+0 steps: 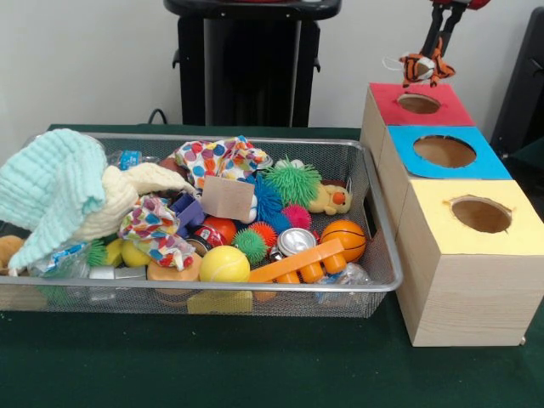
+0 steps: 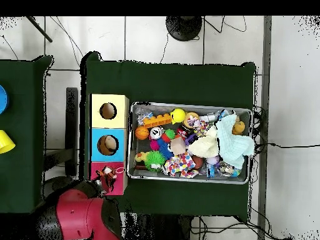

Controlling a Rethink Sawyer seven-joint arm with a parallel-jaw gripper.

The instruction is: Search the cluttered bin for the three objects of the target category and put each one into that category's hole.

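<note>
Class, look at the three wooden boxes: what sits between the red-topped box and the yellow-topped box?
The blue-topped box stands between the red-topped box and the yellow-topped box, touching both. Both views show it.

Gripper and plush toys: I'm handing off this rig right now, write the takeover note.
Gripper: shut on the orange-and-black striped plush tiger, hanging just above the round hole in the red top of the pale wooden box.
Wide silver wire-mesh bin: the yellow plush duck with orange beak lies by its right wall, beside a green spiky ball. A tan furry thing shows at the left end, possibly the third plush.
Done: tiger picked.
Left: release tiger into the hole, then duck, then the tan one.
</note>
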